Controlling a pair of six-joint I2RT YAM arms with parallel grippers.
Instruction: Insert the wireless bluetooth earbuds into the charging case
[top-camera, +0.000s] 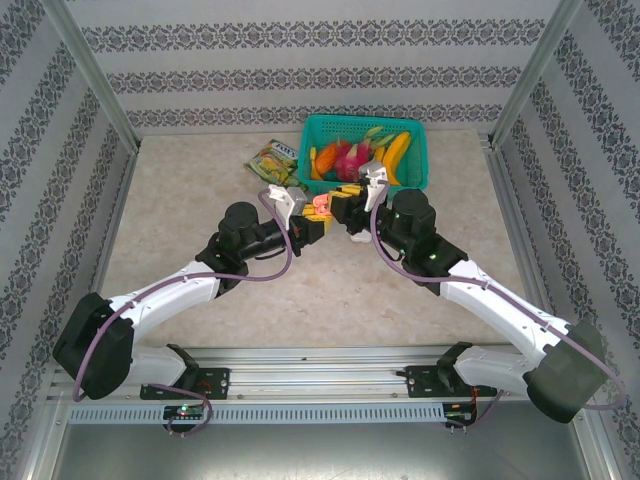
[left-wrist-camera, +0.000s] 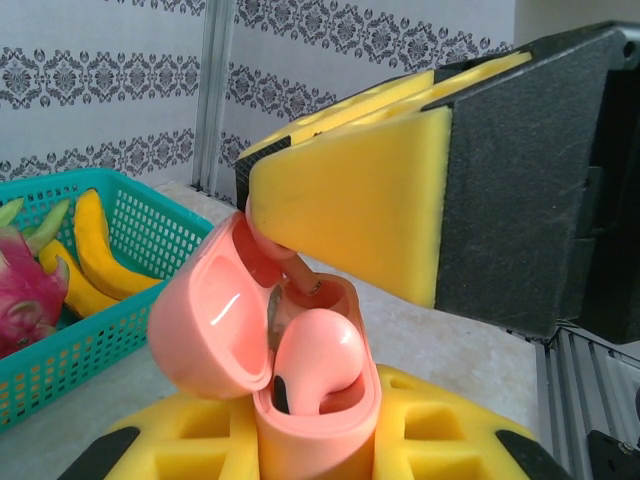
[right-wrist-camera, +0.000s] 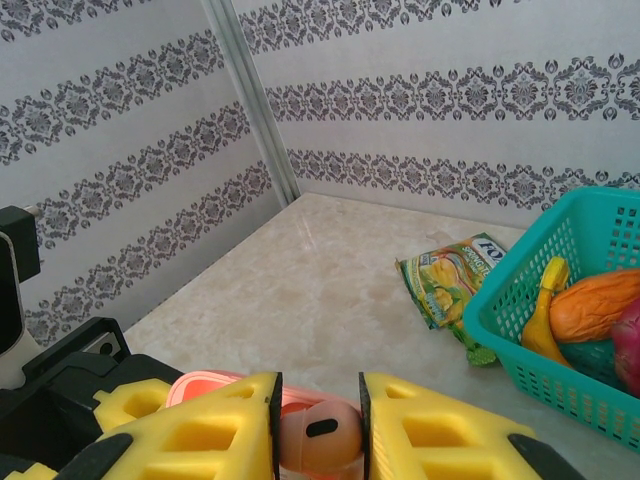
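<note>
your left claw (left-wrist-camera: 316, 466) is clamped tight on the pink charging case (left-wrist-camera: 300, 438). the case stands upright between the claw's yellow pads, with its lid (left-wrist-camera: 205, 320) flipped open to the left in the left wrist view. one pink earbud (left-wrist-camera: 318, 355) already sits down in the case body. your right claw (right-wrist-camera: 318, 412) is over the case, closed most of the way and pinching a second earbud (left-wrist-camera: 298, 272) at its tips. that one's stem points down, with its end right at the open mouth of the case, just behind the seated bud. i can't tell if it's touching the socket. in the top camera both claws meet over the middle of the tabletop (top-camera: 200, 180), just on the near side of the teal basket (top-camera: 365, 119), and the case shows as a pink spot between them. a snack packet (top-camera: 272, 160) lies flat on the tabletop just left of the basket. a banana (left-wrist-camera: 95, 245) and a dragon fruit (left-wrist-camera: 25, 290) sit inside the basket.
</note>
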